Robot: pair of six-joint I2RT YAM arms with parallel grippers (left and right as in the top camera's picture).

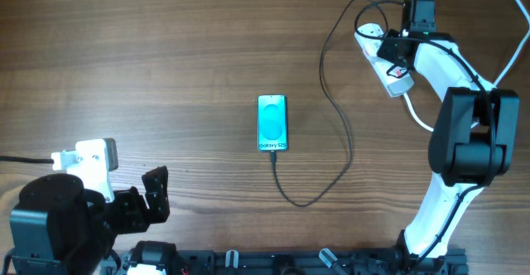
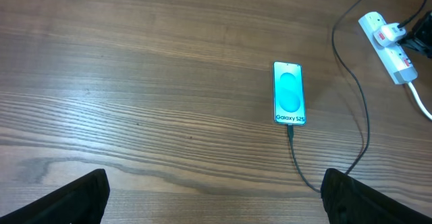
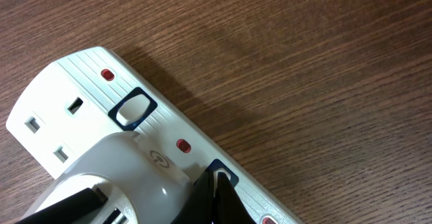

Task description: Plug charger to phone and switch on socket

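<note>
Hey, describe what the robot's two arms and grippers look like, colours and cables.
Both arms mix white links with bulky black joint housings. The right arm has a curved white link, thin black cables along it, and black tapering fingers on the right gripper. The left arm is mostly black with a white block near the wrist; the left gripper has black, blocky fingers.

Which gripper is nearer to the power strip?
Right. The right gripper sits over the power strip, shut tips at a rocker switch; the left gripper hangs open far across the table, beyond the phone.
</note>
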